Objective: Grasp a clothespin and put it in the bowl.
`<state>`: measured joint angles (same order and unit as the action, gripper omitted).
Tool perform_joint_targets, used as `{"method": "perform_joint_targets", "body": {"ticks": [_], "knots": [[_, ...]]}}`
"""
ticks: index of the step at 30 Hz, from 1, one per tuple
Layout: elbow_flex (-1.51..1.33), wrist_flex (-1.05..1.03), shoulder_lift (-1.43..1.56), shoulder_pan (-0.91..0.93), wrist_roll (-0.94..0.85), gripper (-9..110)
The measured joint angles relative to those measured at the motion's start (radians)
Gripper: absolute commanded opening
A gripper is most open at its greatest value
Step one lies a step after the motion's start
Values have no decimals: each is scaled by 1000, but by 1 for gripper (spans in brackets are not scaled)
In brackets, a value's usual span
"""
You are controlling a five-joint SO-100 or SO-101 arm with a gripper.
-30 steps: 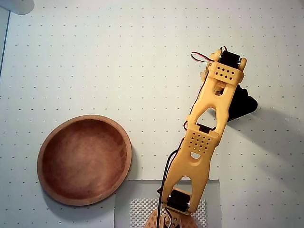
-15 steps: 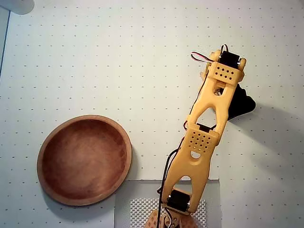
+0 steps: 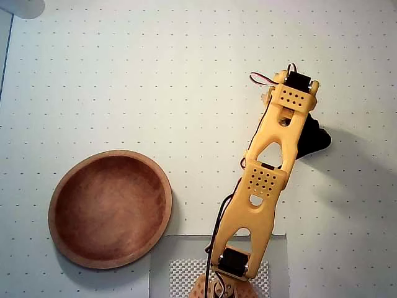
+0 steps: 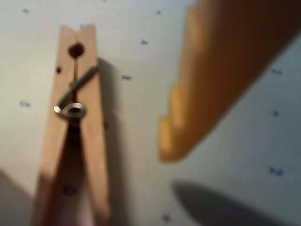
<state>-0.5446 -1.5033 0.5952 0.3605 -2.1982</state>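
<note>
Seen from above: my yellow arm [image 3: 268, 180] extends from its base [image 3: 226, 287] at the bottom edge diagonally up and to the right across the white dotted tabletop [image 3: 155, 74]. My base stands on a grey patterned mat [image 3: 180, 276]. The wooden bowl [image 3: 65, 239], round, reddish-brown, with a lighter rim, lies to the left of my arm, apart from it, its lower right rim just touching the mat's corner. My gripper is hidden beneath my wrist; a dark part [image 3: 313, 139] shows to the right of the arm's far end.
</note>
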Motion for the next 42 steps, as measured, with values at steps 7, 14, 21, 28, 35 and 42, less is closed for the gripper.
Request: {"method": "perform_joint_targets", "body": {"ticks": [7, 14, 21, 28, 35, 42], "knots": [[8, 8, -23, 5, 0, 26], [15, 2, -25, 3, 0, 26], [15, -6, -25, -9, -2, 12], [17, -6, -26, -15, 0, -4], [17, -5, -26, -11, 0, -3], [17, -14, -21, -11, 0, -3]]}}
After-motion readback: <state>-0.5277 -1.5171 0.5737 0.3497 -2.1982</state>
